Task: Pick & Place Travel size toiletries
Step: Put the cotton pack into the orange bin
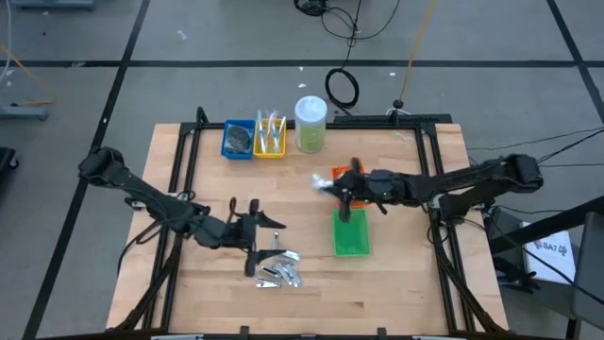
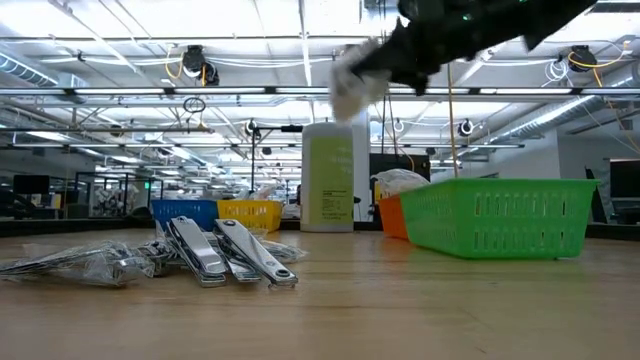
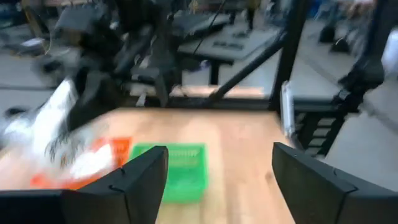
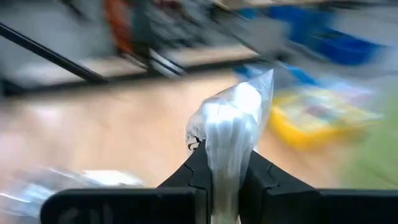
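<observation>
My right gripper [image 1: 338,187] is shut on a white crinkly packet [image 4: 233,124], high above the table and over the orange tray [image 1: 340,174]. The packet also shows in the low view [image 2: 350,85] and the left wrist view [image 3: 53,127]. My left gripper [image 1: 269,227] is open and empty, pointing toward the table's right, just beyond a pile of small silvery items [image 1: 279,271]. These lie flat on the wood, with clear-wrapped pieces [image 2: 70,262] beside them. My right gripper pinches the white packet between its two fingers at the packet's near end [image 4: 225,177]. The rest of the packet sticks out past the fingertips. The fingers come roughly level from the table's right. The packet is lifted clear of table and trays.
A green tray [image 1: 351,233] stands in front of the orange one, right of centre. A blue tray [image 1: 238,140], a yellow tray [image 1: 270,138] and a tall clear jar with a white lid [image 1: 310,123] stand along the far edge. A dark frame borders the table.
</observation>
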